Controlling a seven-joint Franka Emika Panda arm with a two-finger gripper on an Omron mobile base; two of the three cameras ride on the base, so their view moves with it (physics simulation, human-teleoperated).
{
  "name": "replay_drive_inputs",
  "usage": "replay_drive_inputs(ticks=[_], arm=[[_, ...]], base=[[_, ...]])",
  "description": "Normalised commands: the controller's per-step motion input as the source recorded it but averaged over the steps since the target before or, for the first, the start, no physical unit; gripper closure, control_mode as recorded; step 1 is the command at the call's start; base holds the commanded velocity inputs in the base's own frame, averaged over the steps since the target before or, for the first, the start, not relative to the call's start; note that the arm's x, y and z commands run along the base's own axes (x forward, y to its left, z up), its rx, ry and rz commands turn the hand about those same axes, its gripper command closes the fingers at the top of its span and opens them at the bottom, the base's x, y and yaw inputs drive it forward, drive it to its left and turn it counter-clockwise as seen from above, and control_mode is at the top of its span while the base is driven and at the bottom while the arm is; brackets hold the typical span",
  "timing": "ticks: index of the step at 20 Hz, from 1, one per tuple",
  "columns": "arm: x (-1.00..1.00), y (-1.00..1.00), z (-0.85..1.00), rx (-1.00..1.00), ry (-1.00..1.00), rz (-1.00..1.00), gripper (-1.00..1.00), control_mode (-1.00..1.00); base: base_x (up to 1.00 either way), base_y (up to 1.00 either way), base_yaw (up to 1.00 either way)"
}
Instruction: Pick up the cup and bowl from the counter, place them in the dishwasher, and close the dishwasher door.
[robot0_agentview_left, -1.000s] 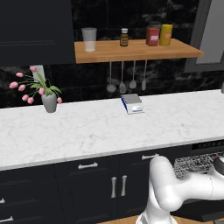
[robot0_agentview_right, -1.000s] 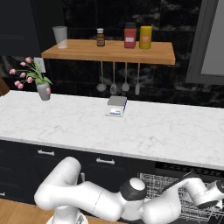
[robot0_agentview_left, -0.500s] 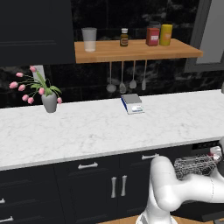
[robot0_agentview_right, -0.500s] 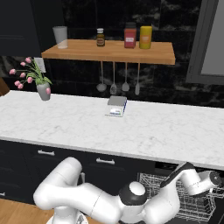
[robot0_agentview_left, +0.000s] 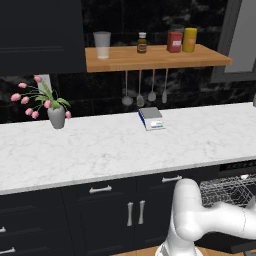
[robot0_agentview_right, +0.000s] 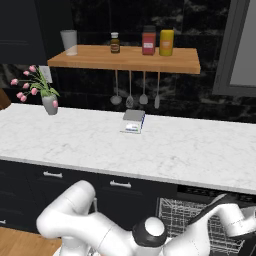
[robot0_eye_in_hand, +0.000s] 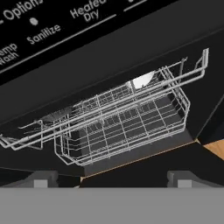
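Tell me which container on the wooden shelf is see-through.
The clear glass cup at the shelf's left end. The other three are coloured: a small brown bottle, a red jar and a yellow jar.

Even flat rendered light, soft pixelation

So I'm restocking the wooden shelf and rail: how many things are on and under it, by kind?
Clear glass: 1
Brown bottle: 1
Canisters, red and yellow: 2
Hanging utensils: 4
Total: 8
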Motion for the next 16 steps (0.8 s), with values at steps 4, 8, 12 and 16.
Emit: replay_drive_inputs(ticks=[4,8,12,16], arm=[[-1.00,-0.42,1.00,0.03,0.00,-0.02,-1.00,-1.00],[-1.00,-0.04,0.94,-0.01,-0.03,0.02,-1.00,-1.00],[-1.00,0.18,0.52,-0.37,0.08,0.38,-1.00,-1.00],[-0.96,0.31,0.11,-0.53,0.21,0.65,-1.00,-1.00]], base=[[0.00,0.00,0.00],[0.00,0.00,0.00],[0.00,0.00,0.00],[0.00,0.00,0.00]])
